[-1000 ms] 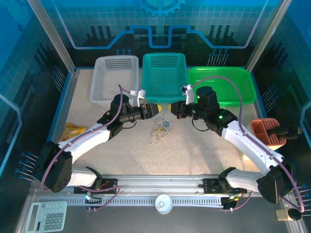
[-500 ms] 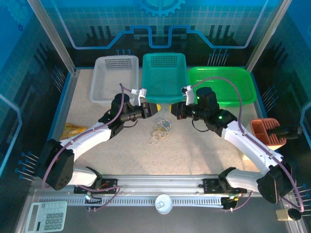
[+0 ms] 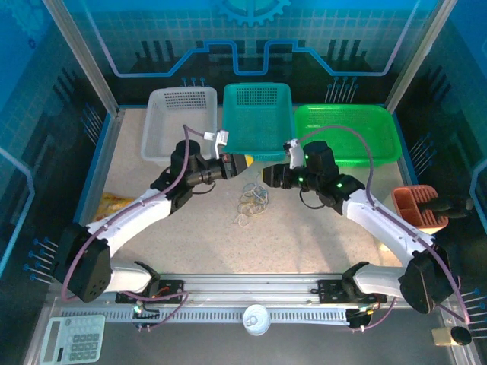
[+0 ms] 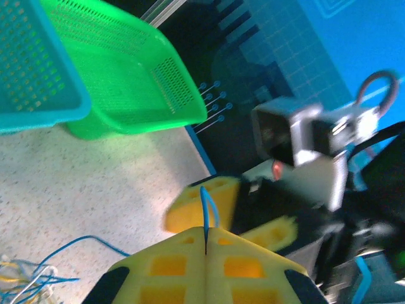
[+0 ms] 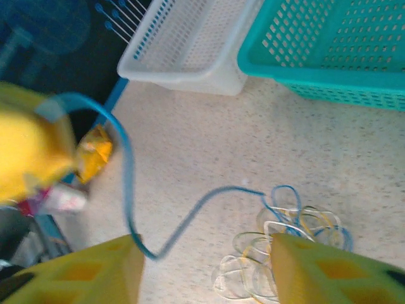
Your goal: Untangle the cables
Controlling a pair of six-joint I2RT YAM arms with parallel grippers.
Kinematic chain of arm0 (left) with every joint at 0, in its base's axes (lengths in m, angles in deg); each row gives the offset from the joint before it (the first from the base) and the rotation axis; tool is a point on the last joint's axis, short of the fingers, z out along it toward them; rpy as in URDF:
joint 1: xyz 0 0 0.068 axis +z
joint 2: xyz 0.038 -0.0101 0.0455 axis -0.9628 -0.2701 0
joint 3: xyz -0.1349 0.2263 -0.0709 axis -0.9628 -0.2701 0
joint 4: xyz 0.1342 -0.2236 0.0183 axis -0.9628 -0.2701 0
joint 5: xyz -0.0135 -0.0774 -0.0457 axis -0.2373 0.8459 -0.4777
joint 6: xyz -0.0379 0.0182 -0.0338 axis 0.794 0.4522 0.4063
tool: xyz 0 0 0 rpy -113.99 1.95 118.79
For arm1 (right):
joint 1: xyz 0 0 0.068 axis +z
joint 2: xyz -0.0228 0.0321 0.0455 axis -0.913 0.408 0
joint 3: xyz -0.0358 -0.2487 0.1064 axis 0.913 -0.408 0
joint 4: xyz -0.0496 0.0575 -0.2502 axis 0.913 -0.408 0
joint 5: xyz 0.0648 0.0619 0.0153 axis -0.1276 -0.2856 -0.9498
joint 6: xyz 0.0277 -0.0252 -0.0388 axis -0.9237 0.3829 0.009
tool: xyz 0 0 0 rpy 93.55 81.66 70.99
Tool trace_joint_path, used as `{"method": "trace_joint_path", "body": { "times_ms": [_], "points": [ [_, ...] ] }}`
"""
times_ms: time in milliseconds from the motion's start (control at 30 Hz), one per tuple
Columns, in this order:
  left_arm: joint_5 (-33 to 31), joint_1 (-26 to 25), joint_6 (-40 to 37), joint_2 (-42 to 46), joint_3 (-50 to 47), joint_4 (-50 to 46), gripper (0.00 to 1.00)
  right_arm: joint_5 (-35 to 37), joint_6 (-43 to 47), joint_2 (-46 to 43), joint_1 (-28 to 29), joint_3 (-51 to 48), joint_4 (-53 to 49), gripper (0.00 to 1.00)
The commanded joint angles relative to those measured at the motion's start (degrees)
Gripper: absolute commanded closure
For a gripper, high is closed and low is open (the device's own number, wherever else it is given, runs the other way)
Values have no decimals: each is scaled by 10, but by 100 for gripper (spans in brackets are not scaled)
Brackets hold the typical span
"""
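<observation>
Cables (image 3: 251, 204) sit in a small tangle on the table (image 3: 312, 228) just in front of the teal basket (image 3: 262, 129), w/ left gripper (image 4: 205, 239) pinched tight on a blue cable (image 5: 128, 183) (it trails back to the pile) and right gripper (image 5: 205, 253) spread wide beside it.

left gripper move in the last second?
Yes: the left gripper, shut on a blue cable, has shifted up the frame toward the teal basket's near wall.
</observation>
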Motion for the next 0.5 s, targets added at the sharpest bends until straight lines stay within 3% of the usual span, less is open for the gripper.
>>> {"method": "trace_joint_path", "body": {
  "times_ms": [0,133,467],
  "points": [
    [13,-6,21,14,39,-14,100,23,27,4,-5,-46,57,35],
    [14,-10,27,13,65,-27,100,29,38,5,-1,-87,108,25],
    [18,-25,54,4,113,-31,100,47,28,74,14,-105,184,23]
  ]
}}
